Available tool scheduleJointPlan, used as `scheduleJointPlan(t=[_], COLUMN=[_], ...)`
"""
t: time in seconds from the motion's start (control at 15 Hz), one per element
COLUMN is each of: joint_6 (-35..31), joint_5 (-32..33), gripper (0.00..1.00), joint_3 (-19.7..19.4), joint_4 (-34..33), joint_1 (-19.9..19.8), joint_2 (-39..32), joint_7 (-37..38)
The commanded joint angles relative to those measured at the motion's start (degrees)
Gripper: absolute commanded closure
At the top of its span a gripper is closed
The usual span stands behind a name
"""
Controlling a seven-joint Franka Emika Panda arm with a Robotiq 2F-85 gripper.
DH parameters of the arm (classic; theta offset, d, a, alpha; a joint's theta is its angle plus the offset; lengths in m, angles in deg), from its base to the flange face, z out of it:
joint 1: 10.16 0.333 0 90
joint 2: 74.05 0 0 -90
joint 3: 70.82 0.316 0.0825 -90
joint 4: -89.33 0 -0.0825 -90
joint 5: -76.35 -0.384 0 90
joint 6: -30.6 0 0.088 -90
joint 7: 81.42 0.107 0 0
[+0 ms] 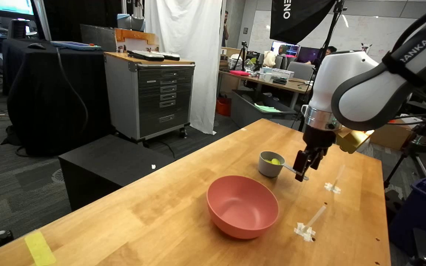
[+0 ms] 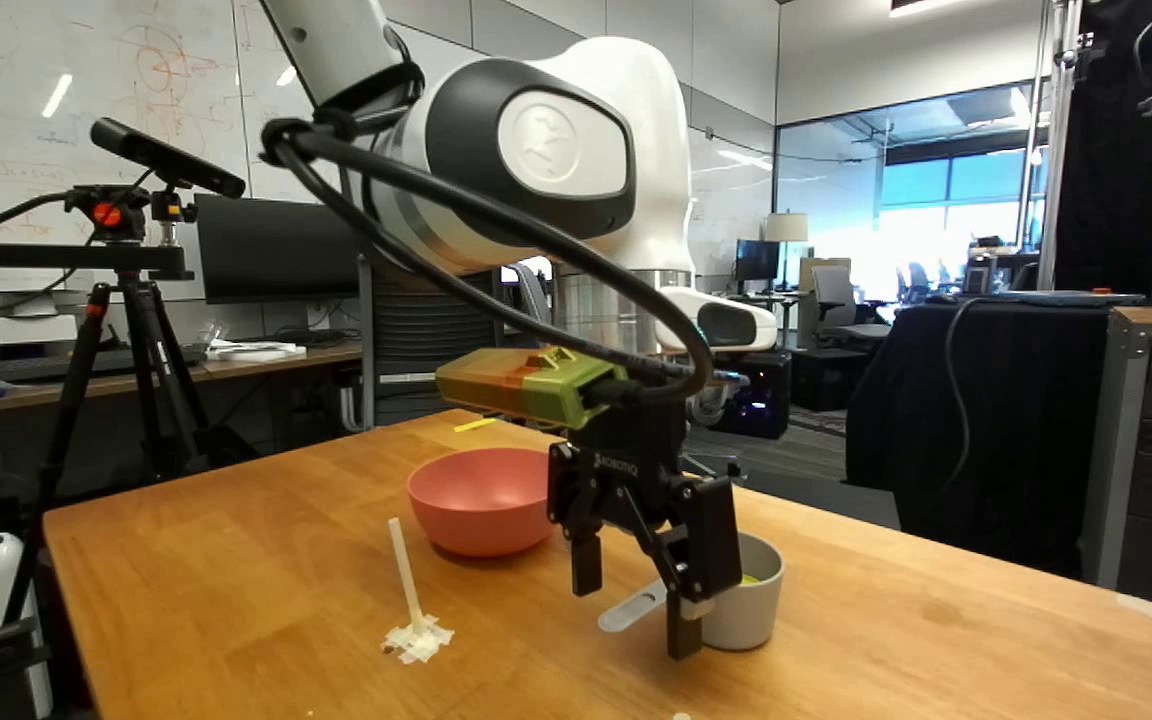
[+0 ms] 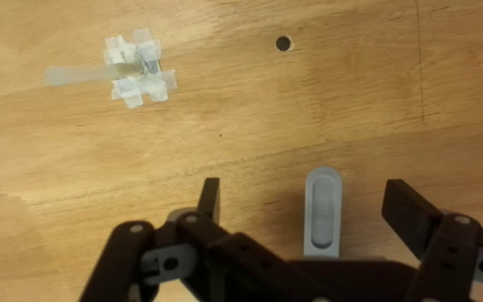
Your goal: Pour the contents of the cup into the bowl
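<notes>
The grey cup [image 1: 269, 168] stands upright on the table with its flat handle sticking out. It also shows in an exterior view [image 2: 751, 605], partly behind a finger. Yellow contents [image 1: 274, 161] lie inside it. The wide salmon-pink bowl [image 1: 242, 212] sits beside the cup, upright, with nothing seen in it; it also shows in an exterior view [image 2: 481, 520]. My gripper [image 2: 636, 600] points down and is open. In the wrist view, its fingers [image 3: 302, 184] are on both sides of the cup's handle [image 3: 323, 209], apart from it. The cup's body is hidden there.
Pale sticks taped upright to the wooden table [image 1: 168, 207] stand near the gripper, such as one stick [image 1: 314, 218] that also shows in the wrist view [image 3: 94, 74]. A yellow tape strip [image 1: 40, 248] marks one table end.
</notes>
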Motion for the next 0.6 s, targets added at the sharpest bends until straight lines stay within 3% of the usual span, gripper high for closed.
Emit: scheduleJointPlan(t=[0.0,0.4,0.53], joint_6=[-0.89,-0.85,-0.83], joint_5=[-0.54,-0.47,-0.37], gripper=[0.0,0.0,0.08], joint_3=[0.07,0.1,0.09], joint_4=[-1.52,-2.53,-2.74], joint_1=[0.35,0.71,0.95], joint_2=[-1.09,-2.23,-2.53], joint_7=[0.33,0.63,0.73])
